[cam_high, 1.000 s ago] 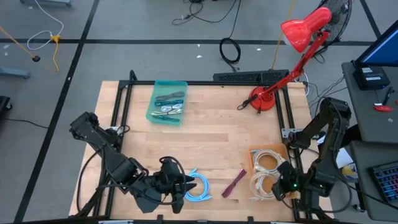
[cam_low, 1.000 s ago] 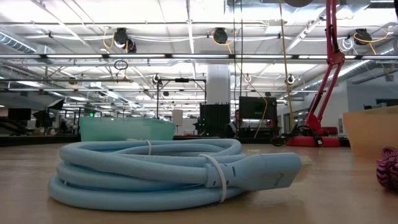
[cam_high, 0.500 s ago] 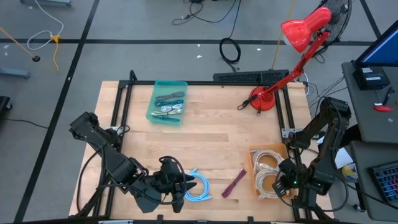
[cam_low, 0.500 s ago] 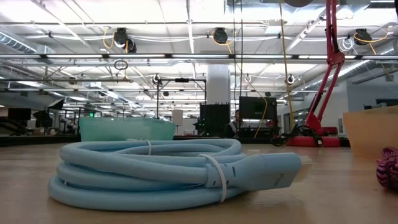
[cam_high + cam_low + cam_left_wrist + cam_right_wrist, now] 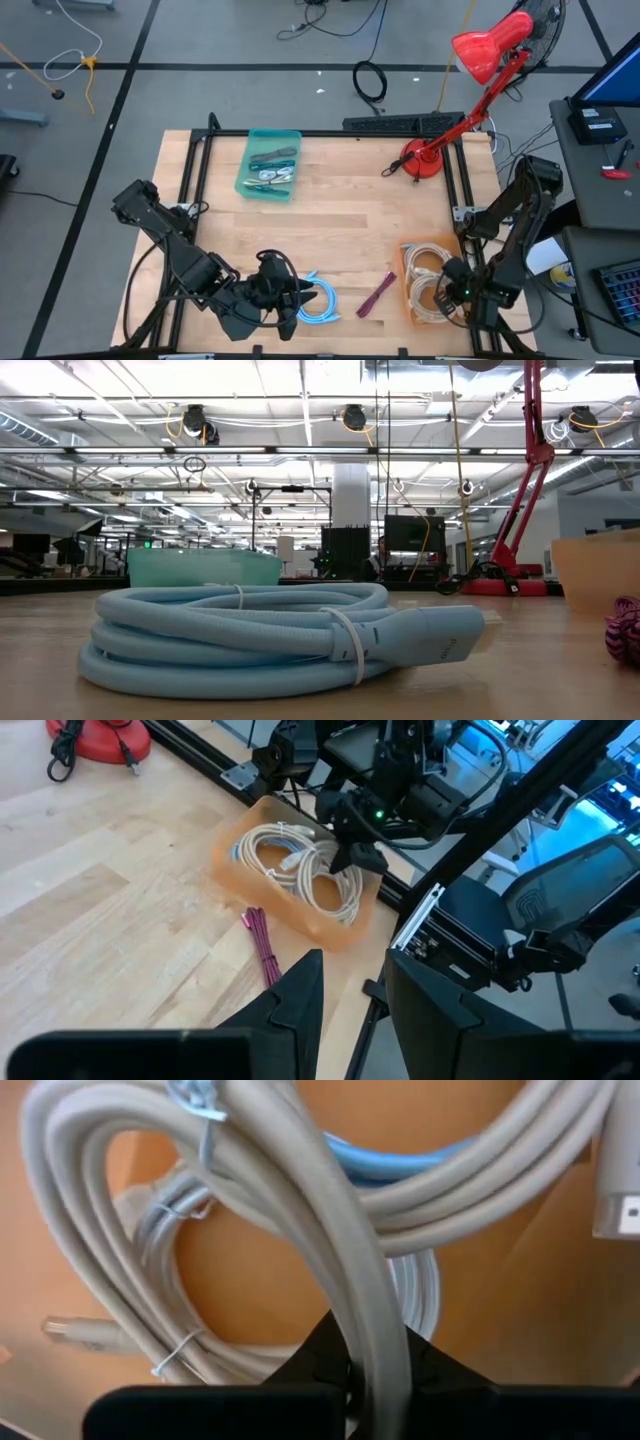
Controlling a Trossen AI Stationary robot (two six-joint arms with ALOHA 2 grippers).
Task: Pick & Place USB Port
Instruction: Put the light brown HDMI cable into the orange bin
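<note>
- At the table's front left we see the left gripper point(image 5: 290, 305) hovering high over the wood, its 2 dark fingers point(image 5: 300, 1005) parted with nothing between them; the coiled light-blue cable with its zip ties point(image 5: 318, 300) lies just beside it, on its right.
- Going right, a small bundled magenta cable point(image 5: 377, 294) lies on the bare wood between the blue coil and the orange bin.
- Further right stands the translucent orange rectangular bin point(image 5: 408, 246) holding 2 coils of beige USB cable point(image 5: 430, 262).
- The right gripper point(image 5: 447, 297) is down inside that bin, and its wrist view shows the fingers point(image 5: 322, 1350) clenched around 1 strand of the beige coil point(image 5: 330, 1250).
- The relation that matters, as we judge it: the gripped strand runs straight away from the right gripper, crossing the pinch line, and the coil's loops spread to both sides, so the right arm is the one placed to lift it.
- We judge the teal plastic tray of small parts point(image 5: 268, 164) at the table's back left, well apart from the bin, a likely drop point.
</note>
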